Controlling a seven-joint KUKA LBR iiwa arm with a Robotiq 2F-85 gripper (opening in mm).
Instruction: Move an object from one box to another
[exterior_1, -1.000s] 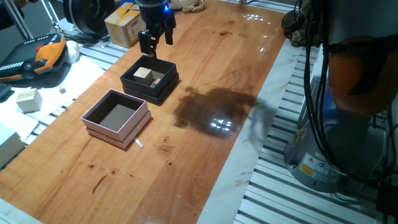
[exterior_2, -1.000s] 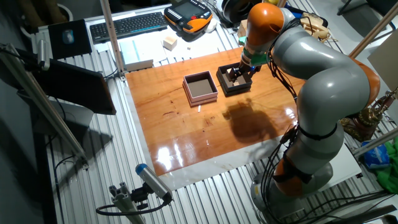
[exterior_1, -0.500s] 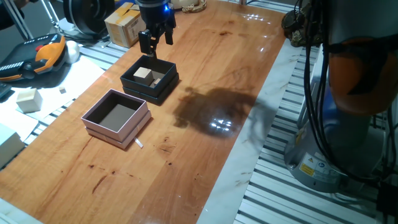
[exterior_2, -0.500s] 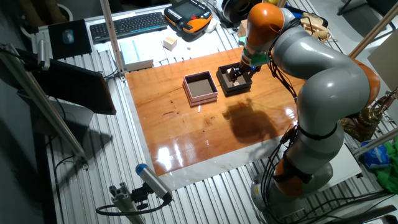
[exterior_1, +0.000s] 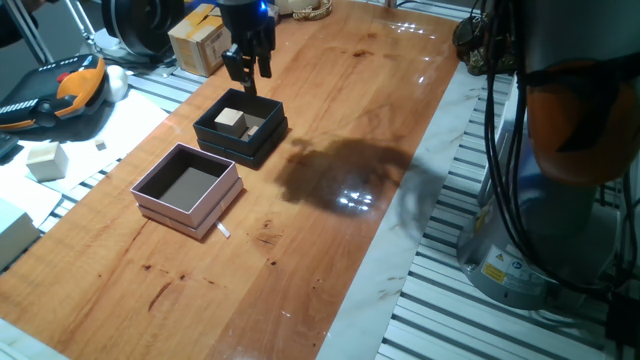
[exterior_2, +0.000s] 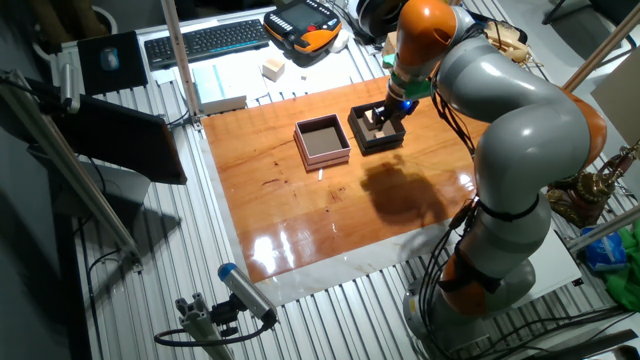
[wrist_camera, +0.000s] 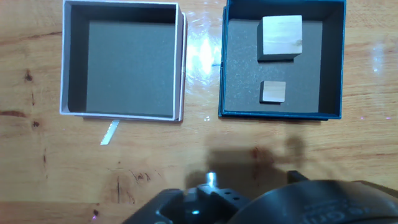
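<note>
Toward the upper right of the hand view, two wooden blocks (wrist_camera: 281, 37) sit inside the black box (wrist_camera: 281, 113). Left of it, the pink box (wrist_camera: 122, 115) is empty (nothing transferred yet). Above the black box, the gripper (exterior_1: 247, 68) hangs unclenched, carrying nothing.

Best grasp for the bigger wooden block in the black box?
Probably straight from above, fingers on two opposite flat side faces of the larger wooden block. It lies flat near one wall of the black box, so spare the wall sides and the smaller block. The gripper hovers above, apparently open.
</note>
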